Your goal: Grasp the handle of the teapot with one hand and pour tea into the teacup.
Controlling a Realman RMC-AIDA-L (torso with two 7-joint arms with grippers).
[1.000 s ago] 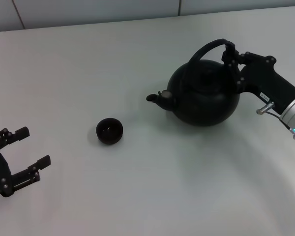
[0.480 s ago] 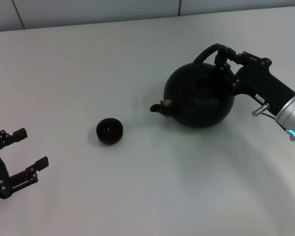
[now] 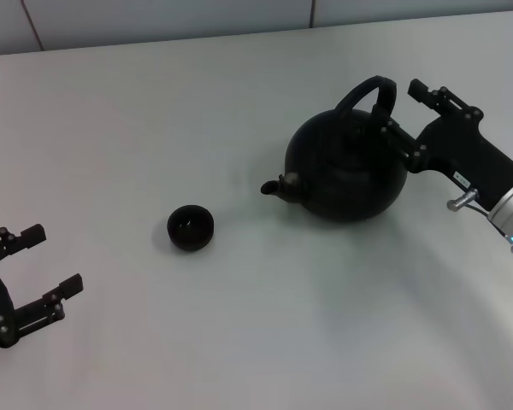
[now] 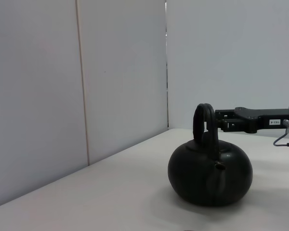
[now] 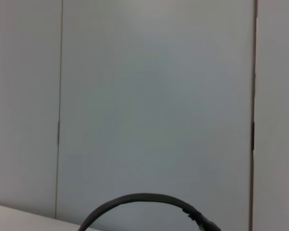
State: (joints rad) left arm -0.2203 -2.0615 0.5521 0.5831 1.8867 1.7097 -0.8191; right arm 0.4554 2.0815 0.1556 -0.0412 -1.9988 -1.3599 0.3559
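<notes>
Fingers of the left gripper (image 3: 47,269) are spreading wide and holding nothing at the lower left of the frame, idling. Sitting at centre left is the teacup (image 3: 191,228), well apart from the teapot (image 3: 346,171) at upper right. The right gripper (image 3: 406,107) is gaping beside the handle (image 3: 368,96), gripping nothing. Grasping looks undone; next it needs closing round that arch, then lifting.

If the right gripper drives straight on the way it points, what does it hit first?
Most likely the thick black arched handle of the round matte-black teapot. The open right gripper points at it, though depth is uncertain.
</notes>
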